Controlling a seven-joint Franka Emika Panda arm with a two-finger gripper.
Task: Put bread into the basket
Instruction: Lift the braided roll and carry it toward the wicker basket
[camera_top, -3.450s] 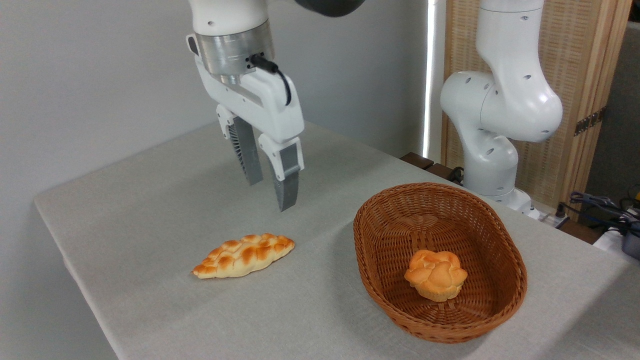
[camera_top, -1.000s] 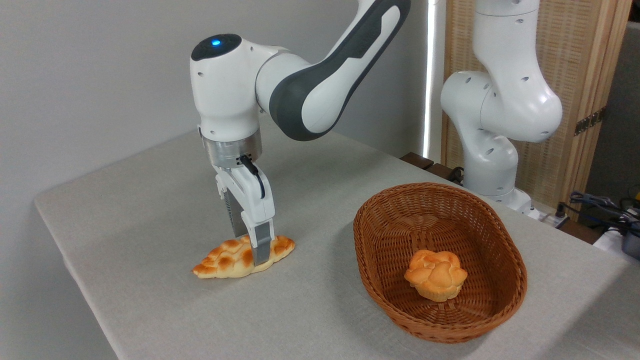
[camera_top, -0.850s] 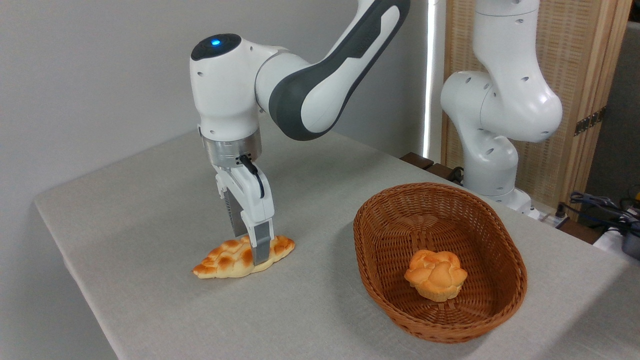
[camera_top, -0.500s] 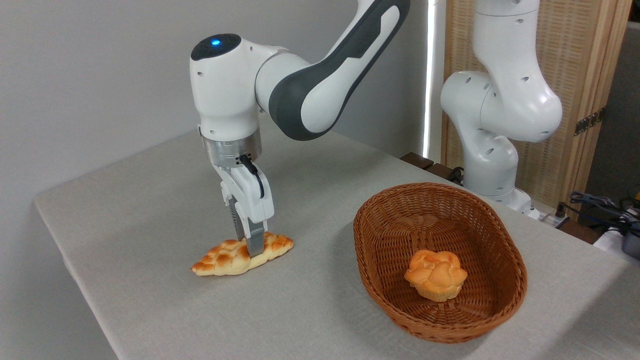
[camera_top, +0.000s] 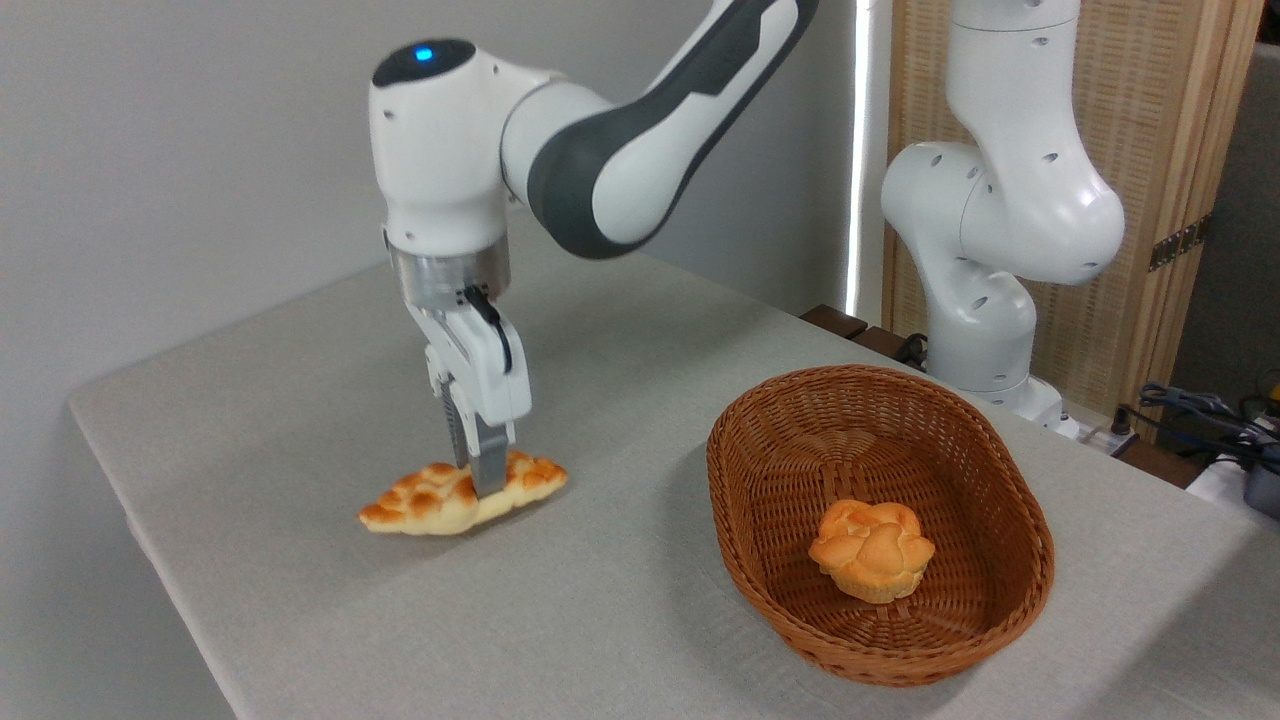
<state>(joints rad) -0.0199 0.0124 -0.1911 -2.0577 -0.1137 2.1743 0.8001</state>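
Since half a second earlier, the bread (camera_top: 462, 496) had shifted left and a little away from the basket (camera_top: 1003, 609), and its shadow on the table (camera_top: 300, 420) suggested it was barely lifted, though I could not tell for sure. Nearest the camera, the basket sat on the grey cloth with a small round bun (camera_top: 871, 549) inside, toward its near end. To the left of the basket and well apart from it, the braided loaf lay roughly level, one pointed end toward the table's left edge. The gripper (camera_top: 480, 478) came down onto the loaf's middle, its jaws clamped together across the crust, the nearer finger (camera_top: 489, 470) pressed into the loaf's top. Above it rose the white and grey arm (camera_top: 600, 170) with a blue light on its top joint. Farther back, beyond the basket, the base and shoulder of the same arm (camera_top: 1000, 220) stood before a slatted wooden screen (camera_top: 1150, 150).
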